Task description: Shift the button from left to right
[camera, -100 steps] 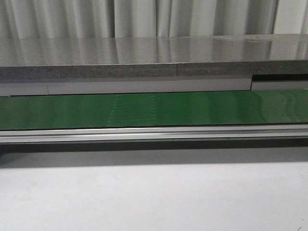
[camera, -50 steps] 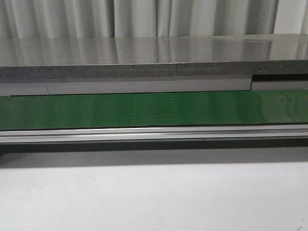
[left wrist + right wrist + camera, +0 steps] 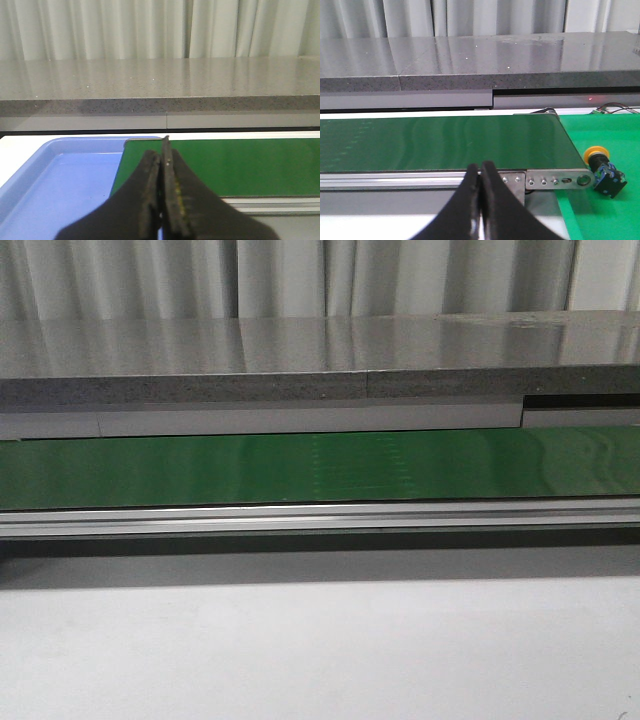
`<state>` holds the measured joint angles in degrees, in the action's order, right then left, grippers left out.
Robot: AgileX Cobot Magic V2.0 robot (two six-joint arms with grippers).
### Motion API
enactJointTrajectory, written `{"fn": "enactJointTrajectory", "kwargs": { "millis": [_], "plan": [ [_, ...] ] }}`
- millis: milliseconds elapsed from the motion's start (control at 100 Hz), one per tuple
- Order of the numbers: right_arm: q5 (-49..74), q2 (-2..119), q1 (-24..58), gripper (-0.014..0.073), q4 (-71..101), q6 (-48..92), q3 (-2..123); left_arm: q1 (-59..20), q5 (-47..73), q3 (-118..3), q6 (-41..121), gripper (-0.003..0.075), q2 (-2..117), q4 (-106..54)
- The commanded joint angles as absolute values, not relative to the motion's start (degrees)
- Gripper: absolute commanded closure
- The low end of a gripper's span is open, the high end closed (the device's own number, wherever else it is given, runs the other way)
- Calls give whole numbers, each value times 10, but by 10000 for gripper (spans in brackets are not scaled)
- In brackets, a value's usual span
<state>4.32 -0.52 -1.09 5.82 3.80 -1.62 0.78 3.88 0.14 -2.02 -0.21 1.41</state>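
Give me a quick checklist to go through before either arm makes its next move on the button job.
1. Button located: ok. The button lies on its side on the green mat, just past the conveyor's end roller, in the right wrist view.
2. Belt free of parts: ok for the stretch seen. The green conveyor belt carries nothing.
3. Left claw ready to grasp: not ok, shut and empty.
4. Right claw ready to grasp: not ok, shut and empty.
5. Blue tray: its visible part holds nothing.
6. Button intact and graspable: cannot tell, too small.
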Motion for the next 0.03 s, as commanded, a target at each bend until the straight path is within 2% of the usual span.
{"fn": "enactJointTrajectory", "kwargs": {
  "millis": [0, 20],
  "plan": [
    [-7, -17, -10, 662, 51, 39, -6, 4, -9, 28, -26, 741, -19, 10],
    [-7, -17, -10, 662, 51, 39, -6, 4, -9, 28, -26, 741, -19, 10]
  ]
}}
